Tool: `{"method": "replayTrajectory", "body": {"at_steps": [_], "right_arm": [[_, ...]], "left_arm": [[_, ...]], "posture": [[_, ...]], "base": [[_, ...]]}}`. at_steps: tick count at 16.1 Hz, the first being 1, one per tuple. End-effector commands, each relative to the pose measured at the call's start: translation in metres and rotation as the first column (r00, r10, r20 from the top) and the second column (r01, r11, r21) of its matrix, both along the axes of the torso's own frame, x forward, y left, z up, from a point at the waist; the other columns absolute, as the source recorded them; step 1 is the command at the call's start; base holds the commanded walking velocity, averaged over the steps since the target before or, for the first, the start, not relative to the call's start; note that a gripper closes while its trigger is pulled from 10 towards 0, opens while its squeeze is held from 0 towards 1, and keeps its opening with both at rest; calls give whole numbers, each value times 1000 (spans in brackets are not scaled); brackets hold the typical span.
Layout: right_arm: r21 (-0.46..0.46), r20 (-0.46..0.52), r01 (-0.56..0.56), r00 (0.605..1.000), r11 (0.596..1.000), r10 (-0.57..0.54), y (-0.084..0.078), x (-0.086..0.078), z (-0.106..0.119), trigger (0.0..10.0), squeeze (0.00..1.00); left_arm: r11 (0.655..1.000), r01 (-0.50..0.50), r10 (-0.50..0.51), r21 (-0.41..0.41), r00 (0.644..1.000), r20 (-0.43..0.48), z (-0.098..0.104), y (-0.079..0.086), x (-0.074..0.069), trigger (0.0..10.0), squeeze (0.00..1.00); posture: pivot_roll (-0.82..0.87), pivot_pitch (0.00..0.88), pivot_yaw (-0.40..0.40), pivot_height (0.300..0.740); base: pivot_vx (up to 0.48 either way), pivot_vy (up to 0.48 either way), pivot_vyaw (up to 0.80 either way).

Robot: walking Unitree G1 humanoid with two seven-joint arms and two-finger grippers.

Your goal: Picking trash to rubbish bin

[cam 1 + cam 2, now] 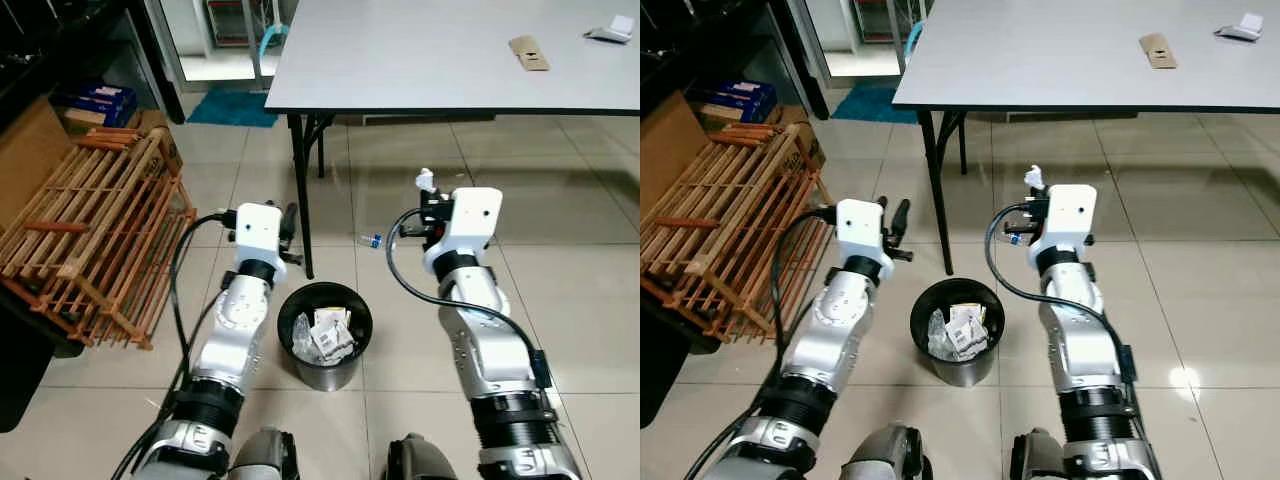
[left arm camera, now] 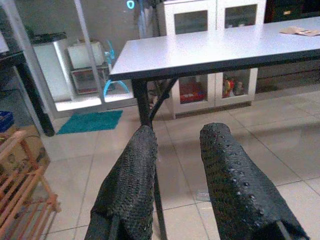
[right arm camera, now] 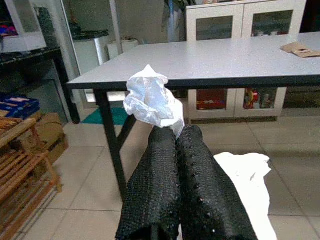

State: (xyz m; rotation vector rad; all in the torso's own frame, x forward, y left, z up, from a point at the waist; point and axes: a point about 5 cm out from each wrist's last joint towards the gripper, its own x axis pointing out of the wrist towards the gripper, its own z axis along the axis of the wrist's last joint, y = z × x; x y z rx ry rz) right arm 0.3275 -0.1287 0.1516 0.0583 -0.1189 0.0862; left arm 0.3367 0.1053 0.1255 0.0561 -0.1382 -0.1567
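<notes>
Left eye view shows the wooden rack (image 1: pixel 95 225) out beyond the left gripper (image 2: pixel 175 165), whose fingers stand spread with nothing between them. Just inboard of it and lower, between the two arms, sits the rubbish bin (image 1: pixel 323 336), already part-filled with white scraps. Further right, the right gripper (image 3: pixel 176 142) has its fingers pressed together on a crumpled white paper (image 3: pixel 150 100) that sticks out past the tips; it hangs beside the bin and somewhat forward of it, not over the opening. To drop cleanly, I judge the right arm should swing inward and back until the wad is above the rim, then part its fingers. A small bottle (image 1: pixel 371 240) lies on the floor near that gripper, under the table (image 1: pixel 420 60)
</notes>
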Motion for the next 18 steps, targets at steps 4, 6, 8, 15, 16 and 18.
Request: {"method": "replayTrajectory", "body": {"at_steps": [4,6,8,15,16,18], "right_arm": [[-2,-1,1,1000,1000,-1,2,0,0,10000,0],[-2,-12,-5,1000,1000,5,2,0,-1,10000,0],[-4,-25,-4,1000,1000,4,2,0,-3,10000,0],[-3,-29,-4,1000,1000,4,2,0,-3,10000,0],[-3,-29,-4,1000,1000,4,2,0,-3,10000,0],[-3,-29,-3,1000,1000,3,2,0,-3,10000,0]], "left_arm": [[1000,-6,6,-2,1000,-5,0,5,-1,10000,0],[1000,-2,2,3,1000,-12,-2,4,-1,10000,0],[1000,0,0,2,1000,-12,-2,3,-2,10000,0],[1000,4,-4,1,1000,-16,-2,3,-2,10000,0],[1000,4,-4,1,1000,-16,-2,3,-2,10000,0],[1000,6,-6,2,1000,-17,-2,3,-2,10000,0]], "posture": [[1,89,66,683],[0,90,66,683],[0,94,66,703],[0,98,67,740],[0,98,67,740],[-1,96,68,740]], "base": [[0,0,0],[0,0,0],[0,0,0],[0,0,0],[0,0,0],[0,0,0]]}}
